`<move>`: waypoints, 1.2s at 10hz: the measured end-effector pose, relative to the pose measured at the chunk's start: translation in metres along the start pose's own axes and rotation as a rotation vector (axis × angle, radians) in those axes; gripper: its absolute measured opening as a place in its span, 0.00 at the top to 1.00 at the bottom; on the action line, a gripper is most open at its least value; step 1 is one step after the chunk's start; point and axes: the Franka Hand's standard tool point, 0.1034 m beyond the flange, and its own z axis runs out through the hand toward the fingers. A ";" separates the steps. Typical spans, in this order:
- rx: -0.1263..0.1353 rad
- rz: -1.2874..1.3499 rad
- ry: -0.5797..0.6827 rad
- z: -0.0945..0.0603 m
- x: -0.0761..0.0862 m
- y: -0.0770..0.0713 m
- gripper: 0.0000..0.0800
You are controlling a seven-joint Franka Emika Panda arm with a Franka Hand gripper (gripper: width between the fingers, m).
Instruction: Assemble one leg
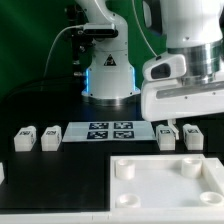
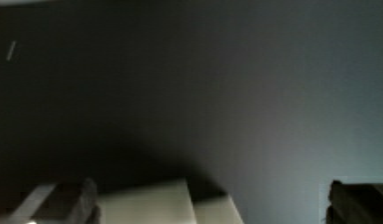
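Four legs, small white blocks with tags, lie in a row on the black table: two on the exterior view's left point(image 1: 25, 138) point(image 1: 50, 135) and two on its right point(image 1: 167, 137) point(image 1: 192, 137). My gripper point(image 1: 167, 124) hangs low, right over the outer right leg; its fingertips are mostly hidden by the white hand. In the blurred wrist view the gripper point(image 2: 211, 205) is open. A white leg point(image 2: 161, 203) lies between the fingers, close to one finger point(image 2: 63, 205) and well apart from the other point(image 2: 360, 200).
The marker board point(image 1: 110, 131) lies between the leg pairs. The large white square piece with corner sockets point(image 1: 165, 188) lies at the front right. The arm's base point(image 1: 108, 75) stands behind the board. A small white part point(image 1: 2, 172) shows at the left edge.
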 end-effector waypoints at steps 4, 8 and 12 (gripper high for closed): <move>-0.041 0.029 -0.346 0.004 -0.034 0.008 0.19; -0.040 0.024 -0.791 -0.007 -0.031 0.001 0.19; -0.039 0.025 -0.777 0.001 -0.029 -0.003 0.19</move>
